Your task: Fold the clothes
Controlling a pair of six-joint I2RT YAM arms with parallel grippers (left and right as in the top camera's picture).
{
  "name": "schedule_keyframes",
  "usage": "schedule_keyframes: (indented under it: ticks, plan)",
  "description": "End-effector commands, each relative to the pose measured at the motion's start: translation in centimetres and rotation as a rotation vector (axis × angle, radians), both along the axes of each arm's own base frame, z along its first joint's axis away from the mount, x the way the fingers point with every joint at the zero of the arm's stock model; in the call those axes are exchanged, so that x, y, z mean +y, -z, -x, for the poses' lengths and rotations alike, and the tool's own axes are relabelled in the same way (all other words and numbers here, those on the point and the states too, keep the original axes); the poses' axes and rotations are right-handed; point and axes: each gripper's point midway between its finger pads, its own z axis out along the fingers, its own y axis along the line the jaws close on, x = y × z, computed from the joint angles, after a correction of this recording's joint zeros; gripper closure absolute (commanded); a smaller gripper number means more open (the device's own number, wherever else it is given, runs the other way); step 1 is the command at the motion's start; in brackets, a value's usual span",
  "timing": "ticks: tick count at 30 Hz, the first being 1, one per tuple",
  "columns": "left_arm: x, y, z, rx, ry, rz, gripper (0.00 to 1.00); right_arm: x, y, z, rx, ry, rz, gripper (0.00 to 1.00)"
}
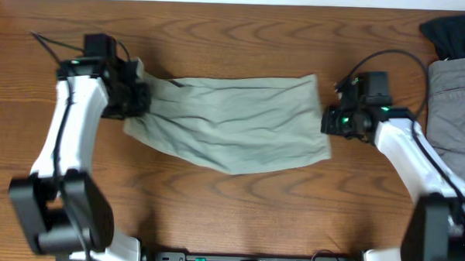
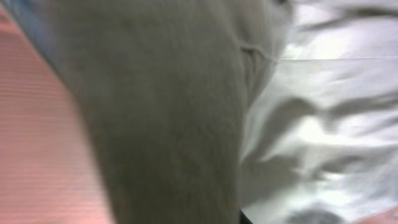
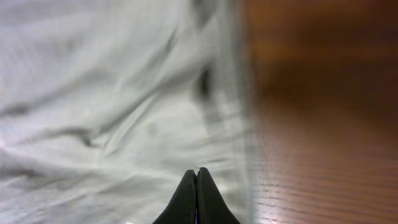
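Left gripper (image 1: 139,95) clenched on the bunched left end of the shorts (image 1: 233,123); cloth fills its wrist view, blurred. Shorts lie spread across the middle of the table (image 1: 237,216), lengthwise left to right. Right gripper (image 3: 196,177) closed, fingers together at the shorts' right edge; cannot tell if cloth is pinched. Grey garment (image 1: 454,107) and black garment (image 1: 453,33) far right, apart from shorts.
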Motion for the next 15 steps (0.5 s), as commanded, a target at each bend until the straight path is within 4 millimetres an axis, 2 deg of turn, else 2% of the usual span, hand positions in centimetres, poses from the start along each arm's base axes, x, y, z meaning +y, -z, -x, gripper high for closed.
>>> schedule_keyframes:
  ticks: [1, 5, 11, 15]
  plan:
    - [1.7, -4.6, -0.7, -0.1, 0.026, -0.125, 0.94, -0.6, -2.9, -0.5, -0.085, 0.035, -0.001, 0.99]
    - [0.0, -6.0, -0.4, -0.1, 0.075, -0.123, 0.93, -0.6, -4.2, -0.5, -0.12, 0.04, -0.008, 0.99]
    - [-5.5, -6.2, -0.7, -0.133, 0.216, -0.114, 0.94, -0.6, -4.1, -0.2, -0.109, 0.038, -0.009, 0.99]
    - [-8.2, -6.4, -0.6, -0.146, 0.229, -0.09, 0.94, -0.6, -4.1, -0.1, -0.105, 0.038, -0.009, 0.99]
